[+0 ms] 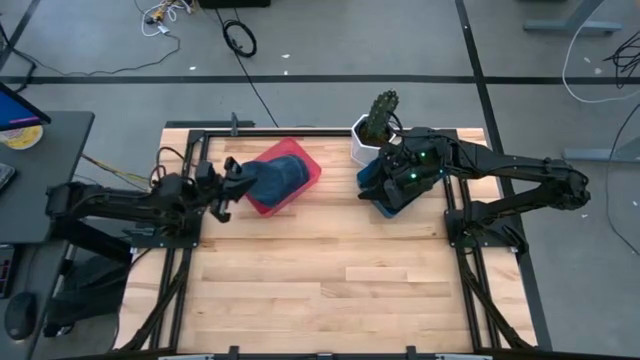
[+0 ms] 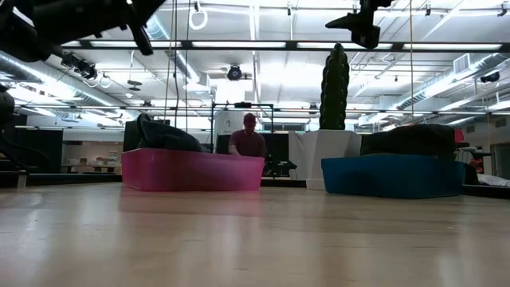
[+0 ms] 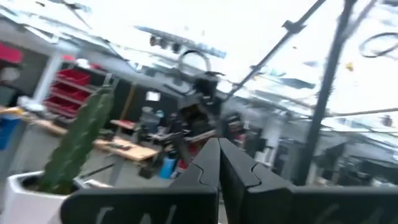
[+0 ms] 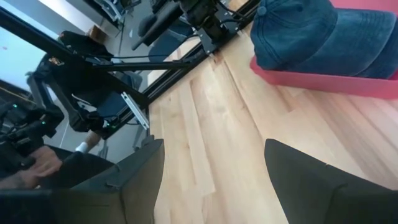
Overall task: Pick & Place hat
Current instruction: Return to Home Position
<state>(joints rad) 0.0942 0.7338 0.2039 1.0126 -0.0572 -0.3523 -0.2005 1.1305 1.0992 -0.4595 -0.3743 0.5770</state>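
Note:
A blue denim hat (image 1: 280,175) lies in a pink bin (image 1: 305,185) on the table's far left part; the low view shows the hat (image 2: 163,134) rising above the bin's wall (image 2: 191,171). My left gripper (image 1: 230,187) hovers at the bin's left end, raised off the table, with its fingers shut (image 3: 219,155) on nothing. My right gripper (image 1: 383,195) hangs over a blue bin (image 1: 400,205) on the far right. It is open (image 4: 214,165) and faces across the bare table toward the hat (image 4: 317,34).
A cactus in a white pot (image 1: 372,130) stands just behind the blue bin. Something dark (image 2: 410,139) lies in the blue bin (image 2: 390,175). Bare wooden table (image 1: 320,280) spreads across the near half. A person (image 2: 249,139) sits beyond the table's far edge.

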